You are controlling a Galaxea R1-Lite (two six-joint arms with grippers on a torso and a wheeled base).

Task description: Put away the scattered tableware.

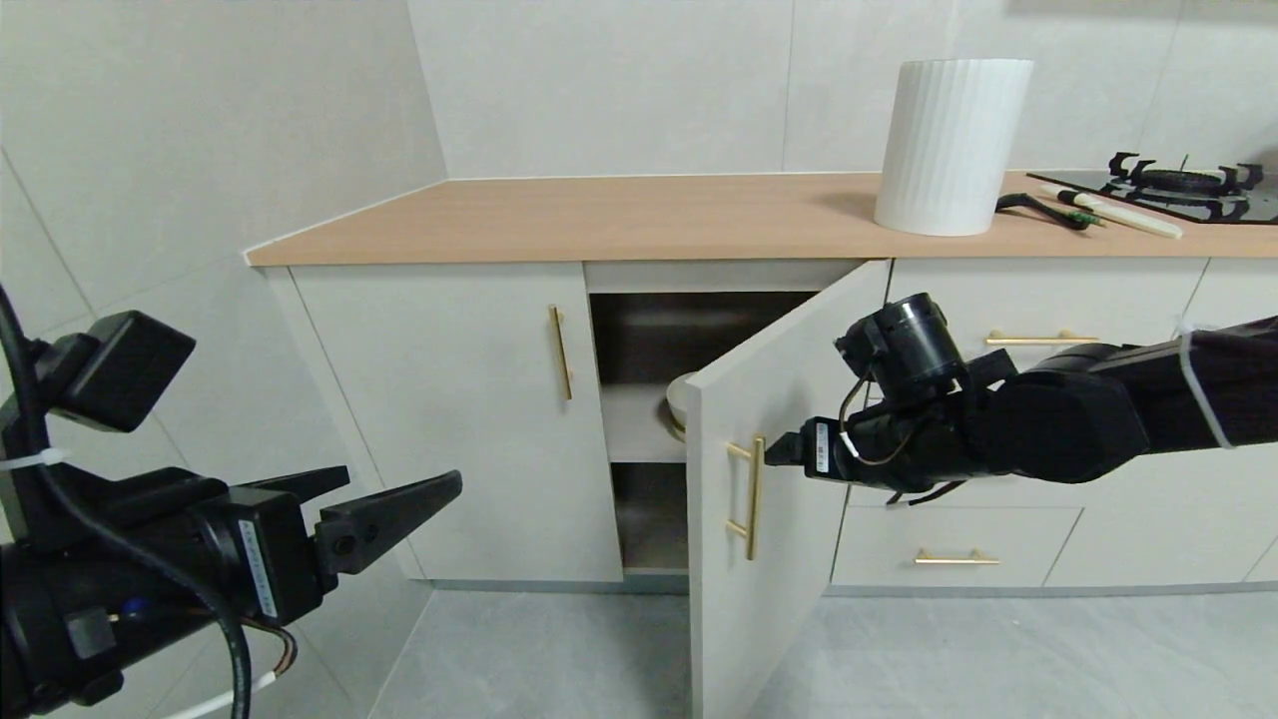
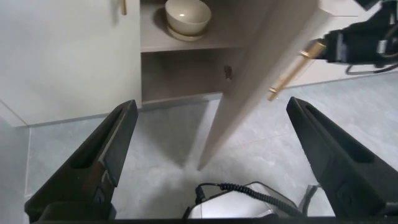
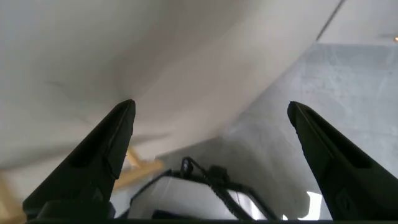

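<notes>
Bowl (image 1: 678, 401), where's it sitting?
— On the cabinet shelf (image 1: 639, 427), beyond my right gripper (image 1: 777, 451), jaws gaping by the handle (image 1: 754, 496) of the open door (image 1: 789, 379). Left gripper (image 1: 404, 479) hangs back, spread wide.

The light-brown wood-grain counter top (image 1: 599, 215) looks smooth and matt. The open pale grey flat cabinet door (image 1: 799, 619) has a smooth matt finish, and its slim gold bar handle (image 1: 756, 496) looks like brushed metal. On the shelf inside, the cream round bowl (image 2: 186, 15) is glossy, like glazed ceramic. Toward the counter's right end, the tall white ribbed cylinder (image 1: 949, 145) is matt.
</notes>
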